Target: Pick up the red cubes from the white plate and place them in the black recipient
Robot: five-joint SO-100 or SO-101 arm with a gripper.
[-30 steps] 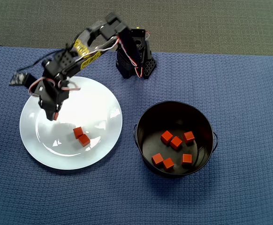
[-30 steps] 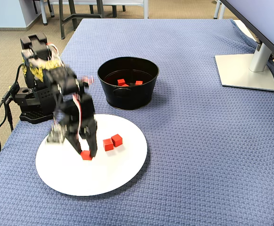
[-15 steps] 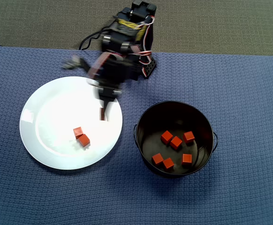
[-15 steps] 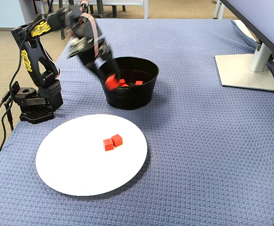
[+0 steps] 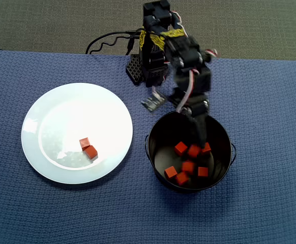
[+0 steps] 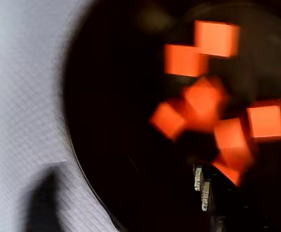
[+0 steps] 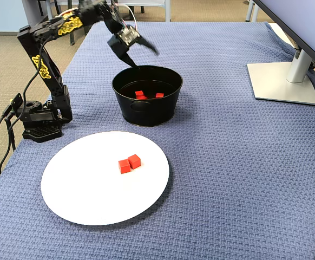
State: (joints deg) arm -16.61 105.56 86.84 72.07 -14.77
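My black two-finger pincer (image 7: 141, 57) hangs over the far-left rim of the round deep black metal pot (image 7: 146, 112) in the fixed view, fingers spread apart, nothing between them. In the overhead view my pincer (image 5: 199, 133) reaches down over the pot (image 5: 158, 133) opening.

Small red-orange matte cubes (image 5: 188, 166) lie on the pot floor. Overhead I count seven, loosely clustered toward the right and near side, some partly hidden under my arm. The wrist view is blurred; orange cubes (image 6: 205, 96) show against the dark inside of the pot (image 6: 106, 121), count unclear.

The large round glossy white plate (image 5: 51, 109) sits left of the pot in the overhead view, apart from it, on the blue woven tablecloth (image 5: 270, 101). Two red cubes (image 5: 88, 148) sit on the plate, touching each other, toward its near-right part. In the fixed view the plate (image 7: 81, 200) is nearer the camera than the pot, with the two cubes (image 7: 129, 163) side by side.

My arm's base (image 7: 38, 122) stands at the table's left edge in the fixed view.
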